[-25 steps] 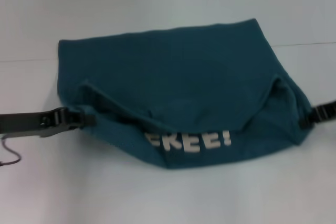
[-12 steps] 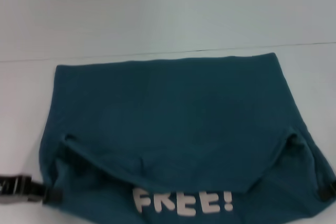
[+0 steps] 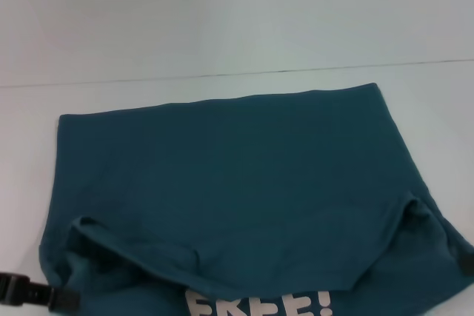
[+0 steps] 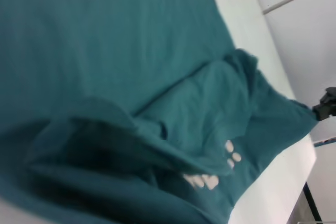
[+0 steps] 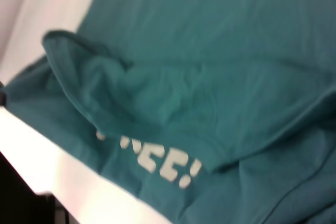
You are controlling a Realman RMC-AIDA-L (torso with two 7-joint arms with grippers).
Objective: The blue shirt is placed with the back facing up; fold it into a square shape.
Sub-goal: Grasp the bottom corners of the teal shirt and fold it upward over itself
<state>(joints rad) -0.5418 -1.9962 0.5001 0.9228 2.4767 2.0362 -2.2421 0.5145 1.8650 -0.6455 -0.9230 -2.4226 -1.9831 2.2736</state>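
blue shirt (image 3: 237, 183): spread on the white table (image 3: 222, 20), plain side up, near edge raised in a fold showing white letters | left claw (image 3: 63, 300): at the shirt's near left corner, closed on blue shirt | right claw (image 3: 466, 266): at the near right corner, grip cannot be told
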